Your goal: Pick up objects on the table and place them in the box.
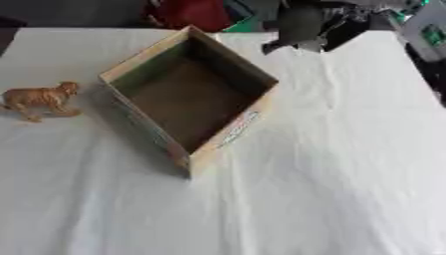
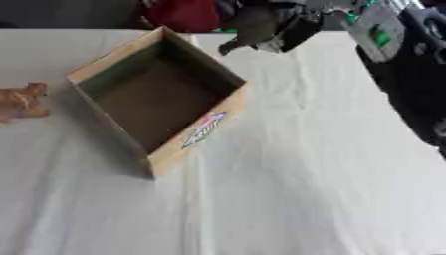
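Left eye view: the right hand (image 1: pixel 313 27) hangs high, its dark shape too blurred to tell whether it holds anything. The empty brown cardboard box (image 1: pixel 231 64) sits just below-left; the tan toy animal (image 1: pixel 39 99) lies well beyond. Reaching across risks clipping the box wall.

An open cardboard box (image 1: pixel 228 133) sits askew on the white tabletop (image 1: pixel 331 174), its inside bare. A tan toy animal (image 1: pixel 39 100) stands upright just left of it, apart.

Box (image 1: pixel 228 133): matt brown cardboard, printed label on rim. Worktop (image 1: pixel 331 164): white cloth, creased, matt. Tiger (image 1: pixel 39 99): smooth tan plastic.
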{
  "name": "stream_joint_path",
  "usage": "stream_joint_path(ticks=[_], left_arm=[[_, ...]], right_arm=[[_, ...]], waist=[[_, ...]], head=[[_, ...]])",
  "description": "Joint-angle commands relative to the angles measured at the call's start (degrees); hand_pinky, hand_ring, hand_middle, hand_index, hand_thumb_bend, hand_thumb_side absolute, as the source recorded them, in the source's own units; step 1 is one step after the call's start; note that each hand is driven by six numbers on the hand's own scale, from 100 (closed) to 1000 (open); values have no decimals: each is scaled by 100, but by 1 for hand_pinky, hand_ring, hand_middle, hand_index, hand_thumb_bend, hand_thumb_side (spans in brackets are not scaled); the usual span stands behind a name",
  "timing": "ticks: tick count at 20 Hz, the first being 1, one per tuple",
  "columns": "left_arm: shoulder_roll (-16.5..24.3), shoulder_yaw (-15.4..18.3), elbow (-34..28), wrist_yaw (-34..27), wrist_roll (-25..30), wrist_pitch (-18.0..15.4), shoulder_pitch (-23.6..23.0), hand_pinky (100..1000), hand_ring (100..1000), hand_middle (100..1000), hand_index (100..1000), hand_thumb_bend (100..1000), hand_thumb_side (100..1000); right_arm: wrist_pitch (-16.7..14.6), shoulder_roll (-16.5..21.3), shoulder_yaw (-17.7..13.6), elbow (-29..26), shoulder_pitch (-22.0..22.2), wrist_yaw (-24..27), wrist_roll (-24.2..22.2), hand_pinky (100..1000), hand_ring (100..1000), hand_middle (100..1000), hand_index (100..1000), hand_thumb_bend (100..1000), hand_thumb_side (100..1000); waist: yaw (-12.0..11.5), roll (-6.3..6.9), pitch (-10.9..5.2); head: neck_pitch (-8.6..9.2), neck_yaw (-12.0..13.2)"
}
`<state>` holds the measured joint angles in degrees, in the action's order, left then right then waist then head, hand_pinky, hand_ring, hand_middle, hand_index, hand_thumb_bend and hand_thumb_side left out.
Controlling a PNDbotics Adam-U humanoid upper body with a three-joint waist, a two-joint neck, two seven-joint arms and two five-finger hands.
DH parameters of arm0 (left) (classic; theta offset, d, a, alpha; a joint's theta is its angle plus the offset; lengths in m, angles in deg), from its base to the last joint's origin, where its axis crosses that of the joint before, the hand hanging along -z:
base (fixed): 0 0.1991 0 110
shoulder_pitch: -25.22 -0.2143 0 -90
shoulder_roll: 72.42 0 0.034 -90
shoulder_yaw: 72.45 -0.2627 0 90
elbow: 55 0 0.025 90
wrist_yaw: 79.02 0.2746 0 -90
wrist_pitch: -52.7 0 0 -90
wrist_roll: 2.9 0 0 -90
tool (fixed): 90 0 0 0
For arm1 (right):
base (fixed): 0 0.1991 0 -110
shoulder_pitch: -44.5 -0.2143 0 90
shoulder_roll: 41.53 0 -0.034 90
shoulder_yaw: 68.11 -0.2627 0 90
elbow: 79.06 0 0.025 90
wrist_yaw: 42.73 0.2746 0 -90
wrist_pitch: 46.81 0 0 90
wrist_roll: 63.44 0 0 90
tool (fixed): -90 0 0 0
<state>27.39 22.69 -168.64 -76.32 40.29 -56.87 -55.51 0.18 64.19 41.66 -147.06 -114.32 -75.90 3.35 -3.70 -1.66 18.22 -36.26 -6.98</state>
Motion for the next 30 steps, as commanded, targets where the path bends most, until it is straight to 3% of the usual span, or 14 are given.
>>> stream_joint_path(ticks=[1, 16, 21, 26, 30], left_arm=[[204, -4, -96, -51, -8, -73, 108, 556, 705, 765, 821, 100, 811], [238, -113, -96, -197, 159, -128, 416, 555, 705, 765, 820, 100, 806], [217, -124, -96, -232, 184, -130, 506, 554, 706, 765, 820, 100, 805], [196, -126, -96, -244, 200, -120, 539, 554, 706, 766, 820, 100, 806], [194, -127, -96, -245, 204, -116, 548, 554, 706, 766, 820, 100, 806]], right_arm=[[-895, -202, -181, 157, -264, 152, -1053, 190, 989, 100, 100, 100, 100], [-895, -1350, -361, 1176, -552, -501, -1348, 210, 942, 100, 116, 100, 100], [-895, -1699, -271, 1457, -444, -843, -1507, 302, 938, 224, 308, 100, 100], [-895, -1899, -301, 1641, -379, -1225, -1482, 353, 939, 291, 445, 100, 100], [-895, -1953, -306, 1726, -375, -1424, -1362, 357, 939, 295, 452, 100, 100]], waist=[[-45, 7, -126], [-293, -41, 27], [-379, -66, 96], [-422, -96, 136], [-435, -108, 146]], head=[[1, -61], [90, -311], [130, -375], [143, -401], [142, -402]])
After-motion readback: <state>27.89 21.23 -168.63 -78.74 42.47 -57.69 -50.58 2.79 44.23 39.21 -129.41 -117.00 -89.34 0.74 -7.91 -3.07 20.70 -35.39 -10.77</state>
